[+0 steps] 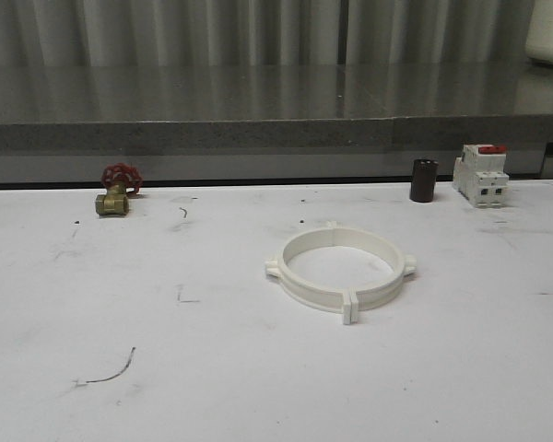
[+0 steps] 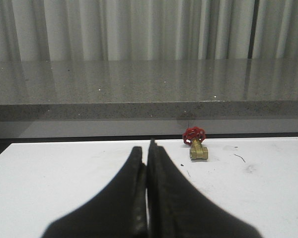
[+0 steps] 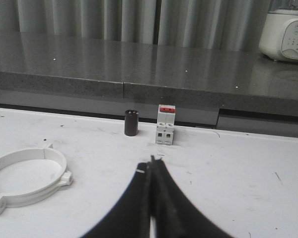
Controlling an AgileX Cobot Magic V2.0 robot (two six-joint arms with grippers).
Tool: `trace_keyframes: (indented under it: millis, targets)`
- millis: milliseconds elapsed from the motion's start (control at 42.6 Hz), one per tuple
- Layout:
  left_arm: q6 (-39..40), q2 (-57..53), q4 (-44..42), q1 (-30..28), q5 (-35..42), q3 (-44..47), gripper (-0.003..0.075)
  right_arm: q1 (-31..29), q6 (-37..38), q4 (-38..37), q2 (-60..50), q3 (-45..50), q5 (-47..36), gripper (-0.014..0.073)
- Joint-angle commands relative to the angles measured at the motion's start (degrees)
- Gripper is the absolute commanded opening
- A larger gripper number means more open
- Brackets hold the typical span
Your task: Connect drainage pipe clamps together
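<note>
Fingers of left gripper [image 2: 148, 163] and right gripper [image 3: 151, 171] are pressing together, holding nothing; drainage pipe clamps [image 1: 339, 269] are lying joined as a ring on table [image 1: 166, 368].

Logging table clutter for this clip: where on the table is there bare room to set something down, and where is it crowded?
Bare room: the near table in front of the drainage pipe clamps, and the stretch between the ring and the brass valve. Most crowded: the far right edge, where the dark cylinder and breaker stand close together.
</note>
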State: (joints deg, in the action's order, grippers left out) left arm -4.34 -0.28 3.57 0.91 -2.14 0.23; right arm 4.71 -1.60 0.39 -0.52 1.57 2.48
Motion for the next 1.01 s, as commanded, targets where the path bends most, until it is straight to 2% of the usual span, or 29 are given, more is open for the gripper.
trace_keyframes:
  millis: [0,188,987]
  targets:
    - [0.0,-0.5,0.5,-0.1,4.9,1.3,-0.0020,-0.4,-0.6,-0.4,-1.0,-0.3,-5.0,-0.0119]
    - [0.0,-0.5,0.5,-0.1,4.9,1.3,-0.0020,-0.4,3.4,-0.4,-1.0,-0.2,-5.4,-0.0119]
    - [0.0,-0.5,0.5,-0.1,4.9,1.3,-0.0020,-2.1,3.3,1.5,-1.0,-0.3,-4.8,-0.0119]
